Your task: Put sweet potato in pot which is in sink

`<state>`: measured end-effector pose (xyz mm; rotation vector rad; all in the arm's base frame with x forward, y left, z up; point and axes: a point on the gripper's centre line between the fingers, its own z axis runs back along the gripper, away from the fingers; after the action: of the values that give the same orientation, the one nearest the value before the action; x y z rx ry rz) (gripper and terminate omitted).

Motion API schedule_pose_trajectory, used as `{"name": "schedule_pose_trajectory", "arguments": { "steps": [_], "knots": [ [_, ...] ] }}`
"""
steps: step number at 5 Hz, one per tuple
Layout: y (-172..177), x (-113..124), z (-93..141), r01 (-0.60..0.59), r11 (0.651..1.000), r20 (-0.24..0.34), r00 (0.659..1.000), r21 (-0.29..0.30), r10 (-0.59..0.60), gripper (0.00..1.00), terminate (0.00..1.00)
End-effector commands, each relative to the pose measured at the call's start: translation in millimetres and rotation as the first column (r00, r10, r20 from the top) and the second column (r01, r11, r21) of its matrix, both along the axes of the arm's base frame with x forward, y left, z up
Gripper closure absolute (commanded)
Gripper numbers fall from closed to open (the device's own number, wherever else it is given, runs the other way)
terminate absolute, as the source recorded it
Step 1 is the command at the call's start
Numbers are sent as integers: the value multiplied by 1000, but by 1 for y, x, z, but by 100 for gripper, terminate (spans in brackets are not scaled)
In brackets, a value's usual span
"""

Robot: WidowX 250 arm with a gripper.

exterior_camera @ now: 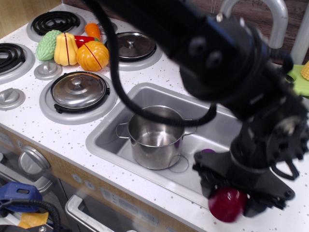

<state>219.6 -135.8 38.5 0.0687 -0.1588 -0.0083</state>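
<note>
The dark red sweet potato (pixel 225 206) is held between the black fingers of my gripper (pixel 231 197), at the counter's front edge to the right of the sink's front corner. The gripper is shut on it. The shiny steel pot (pixel 154 137) stands upright and empty in the left part of the grey sink (pixel 104 140), to the left of the gripper and a little farther back. The black arm crosses above the sink and hides its right half.
A purple eggplant (pixel 208 152) peeks out in the sink beside the pot. Grey lids (pixel 79 90) (pixel 133 46) lie on the burners at left. Toy vegetables (pixel 72 48) sit at the back left. The faucet (pixel 277 19) arches behind the arm.
</note>
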Motion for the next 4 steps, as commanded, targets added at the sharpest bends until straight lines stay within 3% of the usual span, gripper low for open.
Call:
{"name": "schedule_pose_trajectory", "arguments": {
  "steps": [1,2,4],
  "knots": [
    [49,33,28,156,987,34,987,31,-157,100,0],
    [80,49,29,264,962,63,961,70,-269,100,0],
    [128,79,24,490,856,101,855,167,-509,100,0]
  ]
}}
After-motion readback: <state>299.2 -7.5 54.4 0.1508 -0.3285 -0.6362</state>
